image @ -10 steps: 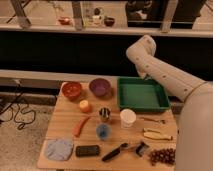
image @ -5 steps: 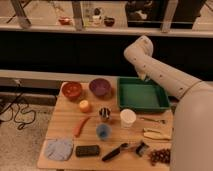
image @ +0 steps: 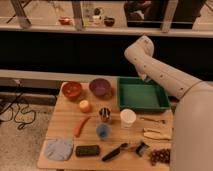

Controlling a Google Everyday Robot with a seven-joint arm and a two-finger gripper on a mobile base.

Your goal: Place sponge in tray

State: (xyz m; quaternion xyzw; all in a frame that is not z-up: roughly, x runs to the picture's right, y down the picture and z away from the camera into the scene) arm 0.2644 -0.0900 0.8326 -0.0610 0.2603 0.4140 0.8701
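Lying near the table's (image: 64, 124) seven o'clock corner, the dark sponge (image: 87, 150) is just beside a blue cloth (image: 59, 148). The gripper (image: 145, 77) hangs at twelve o'clock of the green tray (image: 142, 95); whether it is apart or together, I cannot tell.

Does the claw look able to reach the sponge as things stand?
Probably yes. The sponge lies uncovered at the front of the table, apart from its neighbours. The claw hangs at the tray rim far off, so it must cross over the cups.
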